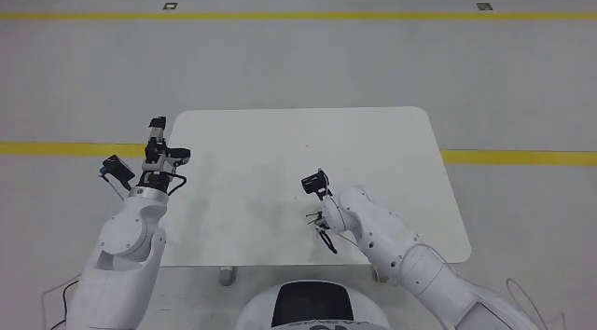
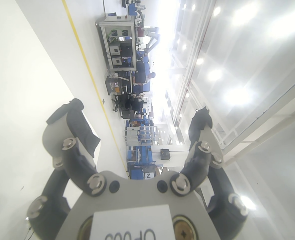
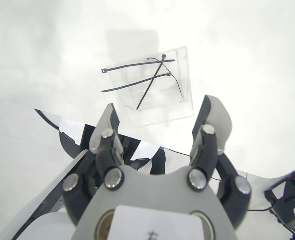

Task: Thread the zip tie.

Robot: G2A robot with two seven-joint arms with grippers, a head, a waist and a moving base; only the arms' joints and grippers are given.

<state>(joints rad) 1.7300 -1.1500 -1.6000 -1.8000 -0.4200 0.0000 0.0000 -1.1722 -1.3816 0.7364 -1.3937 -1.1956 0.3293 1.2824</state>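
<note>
Right hand [image 3: 160, 112] wide, empty | left hand [image 2: 137, 108] wide | zip ties [image 3: 137, 65] — clear tray [image 3: 162, 117], edges faint

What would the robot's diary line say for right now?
left pincer: open, empty | right pincer: open, empty, pointed at clear tray | zip ties: lying crossed in clear tray, none gripped
</note>
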